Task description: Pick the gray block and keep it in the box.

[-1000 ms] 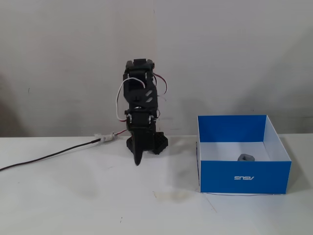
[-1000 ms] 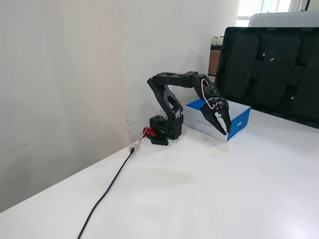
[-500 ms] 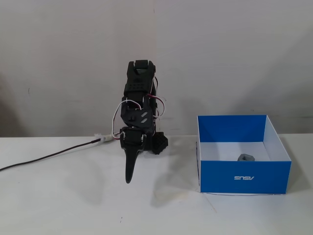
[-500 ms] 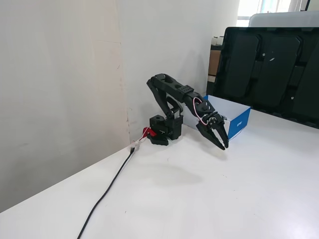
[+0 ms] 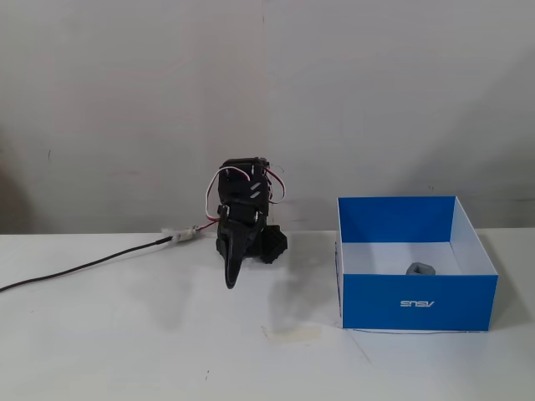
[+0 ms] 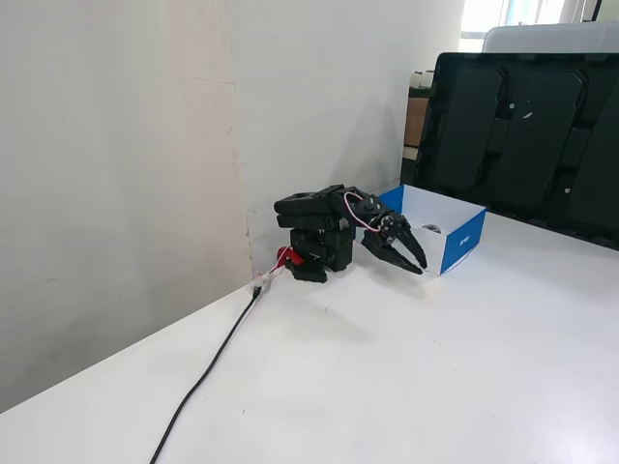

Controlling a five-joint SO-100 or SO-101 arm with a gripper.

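Fixed views: one gray block (image 5: pixel 420 268), one box (image 5: pixel 418 302).

I see soft, even, fairly bright light in both fixed views. On the white desk (image 5: pixel 125 342) the folded arm (image 5: pixel 244 225) casts only a faint shadow. A window (image 6: pixel 503 12) glares white at the top right. Both pictures are slightly soft.
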